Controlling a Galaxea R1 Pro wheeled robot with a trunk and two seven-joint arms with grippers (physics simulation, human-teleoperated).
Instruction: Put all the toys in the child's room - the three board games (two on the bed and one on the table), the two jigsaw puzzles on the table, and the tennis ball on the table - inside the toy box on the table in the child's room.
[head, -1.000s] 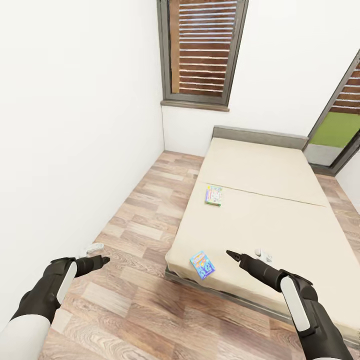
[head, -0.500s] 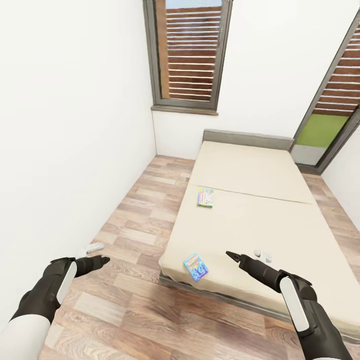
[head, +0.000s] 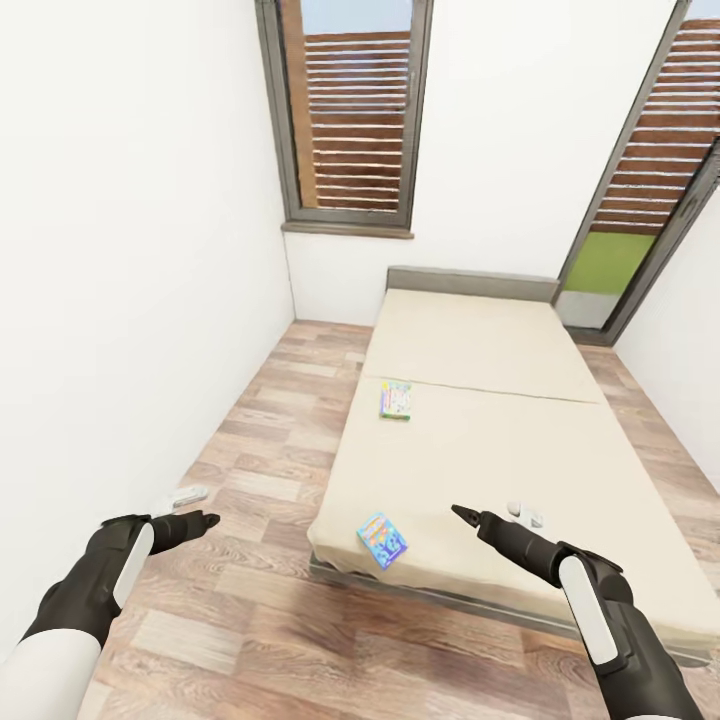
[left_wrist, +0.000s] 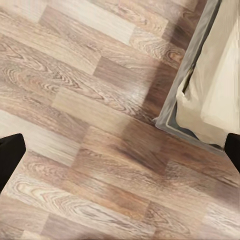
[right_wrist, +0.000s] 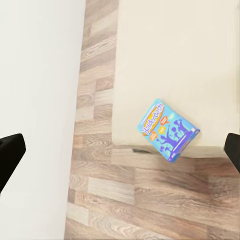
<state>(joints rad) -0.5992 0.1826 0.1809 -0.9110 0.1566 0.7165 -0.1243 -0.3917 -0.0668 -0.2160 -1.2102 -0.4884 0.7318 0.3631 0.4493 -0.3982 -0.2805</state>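
Observation:
Two board games lie on the beige bed (head: 500, 440). A blue one (head: 382, 540) (right_wrist: 167, 130) sits at the near corner by the mattress edge, and a green one (head: 396, 400) lies farther along the same side. My left gripper (head: 203, 506) hangs open over the wood floor beside the bed, its fingers (left_wrist: 10, 157) spread wide. Also open and empty, my right gripper (head: 490, 511) hovers above the bed's near end, to the right of the blue game. The table, toy box, jigsaw puzzles and tennis ball are out of view.
A white wall (head: 120, 300) runs close along my left, leaving a strip of plank floor (head: 270, 440) between it and the bed. Tall grey-framed windows (head: 350, 120) stand behind the grey headboard (head: 470, 284). The bed's corner (left_wrist: 200, 105) is near the left gripper.
The whole picture has shifted left, so the camera has moved; the bed and both games now sit more to the left. Both arms keep the same pose, grippers open.

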